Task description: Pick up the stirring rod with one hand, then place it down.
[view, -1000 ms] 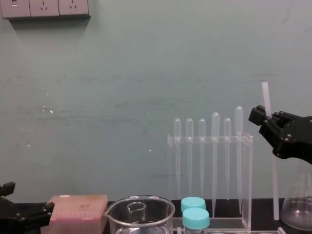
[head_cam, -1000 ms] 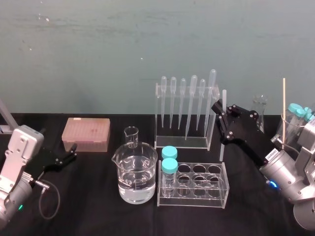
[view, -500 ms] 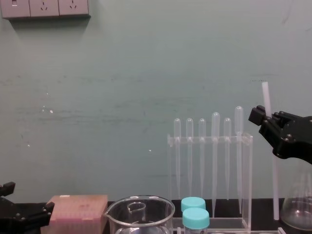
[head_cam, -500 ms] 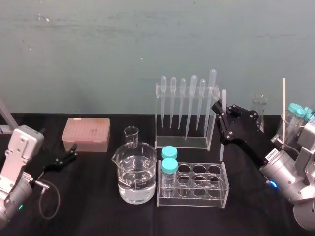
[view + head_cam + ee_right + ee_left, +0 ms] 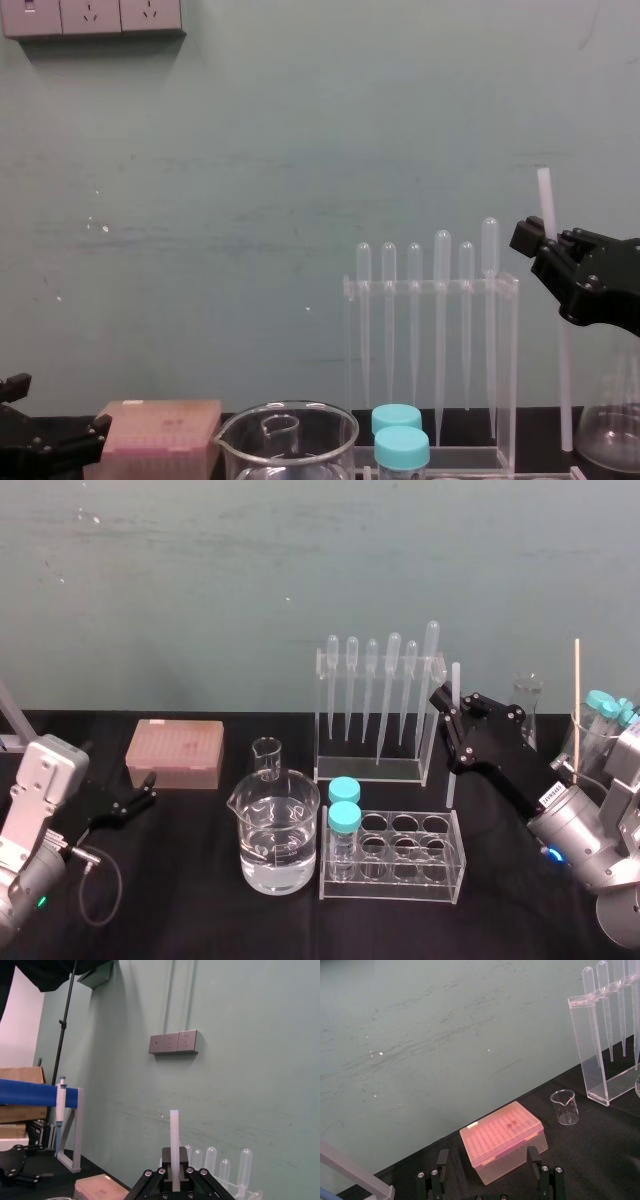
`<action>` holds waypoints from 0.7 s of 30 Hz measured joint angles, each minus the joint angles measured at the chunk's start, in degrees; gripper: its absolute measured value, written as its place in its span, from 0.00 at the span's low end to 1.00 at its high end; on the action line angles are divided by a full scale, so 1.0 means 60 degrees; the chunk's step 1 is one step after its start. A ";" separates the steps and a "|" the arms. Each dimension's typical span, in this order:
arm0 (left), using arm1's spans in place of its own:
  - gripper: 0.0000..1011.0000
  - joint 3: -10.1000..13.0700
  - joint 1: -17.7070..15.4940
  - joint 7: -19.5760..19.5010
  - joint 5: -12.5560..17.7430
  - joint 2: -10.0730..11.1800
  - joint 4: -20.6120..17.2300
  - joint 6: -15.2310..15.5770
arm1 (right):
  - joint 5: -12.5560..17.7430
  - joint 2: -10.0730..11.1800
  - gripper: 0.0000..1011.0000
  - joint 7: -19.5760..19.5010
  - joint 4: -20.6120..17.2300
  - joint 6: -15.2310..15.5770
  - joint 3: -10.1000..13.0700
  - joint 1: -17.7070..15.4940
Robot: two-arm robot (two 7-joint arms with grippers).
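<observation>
- The right claw (image 5: 447,709) sits right of centre in the head view, reaching in from the lower right corner of the frame. Its black jointed fingers are clamped on the stirring rod (image 5: 450,780).
- The stirring rod stands nearly upright, just to the right of the pipette rack (image 5: 370,770). Its top pokes out above the fingers and most of its length hangs below them.
- In the chest view the rod (image 5: 565,380) runs down the right side of the frame, leaning slightly. Its lower end comes close to the black counter (image 5: 180,880); whether it touches cannot be told.
- In the right wrist view the rod (image 5: 174,1130) rises straight up from between the finger pads at bottom centre.
- The left claw (image 5: 148,788) lies low at the left of the head view, near the pink tip box (image 5: 175,752). Its fingers (image 5: 441,1157) stand apart and grip nothing.
- Centre frame in the head view are a large beaker (image 5: 275,830) holding clear liquid and a small beaker (image 5: 267,755) behind it.
- Just right of the large beaker is a clear tube rack (image 5: 400,855) holding two blue-capped tubes (image 5: 344,802).
- A conical flask (image 5: 527,705) stands behind the right arm at the right of the frame.
</observation>
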 joint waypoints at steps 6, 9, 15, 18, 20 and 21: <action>0.99 0.0000 0.0000 0.0000 0.0000 0.0000 0.0000 0.0000 | 0.0000 0.0000 0.07 0.0000 0.0001 0.0000 0.0000 0.0000; 0.99 0.0000 0.0000 0.0000 0.0000 0.0000 0.0000 0.0000 | 0.0000 0.0000 0.07 0.0000 0.0001 0.0000 0.0000 0.0000; 0.99 0.0000 0.0000 0.0000 0.0000 0.0000 0.0000 0.0000 | 0.0000 0.0000 0.07 0.0000 0.0001 0.0000 0.0000 0.0000; 0.99 0.0000 0.0000 0.0000 0.0000 0.0000 0.0000 0.0000 | 0.0000 -0.0001 0.07 0.0000 0.0000 0.0000 0.0000 0.0000; 0.99 0.0000 0.0000 0.0000 0.0001 0.0000 0.0000 0.0000 | 0.0000 -0.0001 0.07 0.0000 0.0000 0.0000 0.0000 0.0000; 0.99 0.0000 0.0000 0.0000 0.0000 0.0000 0.0000 0.0000 | 0.0000 0.0000 0.07 0.0000 0.0000 0.0000 0.0000 0.0000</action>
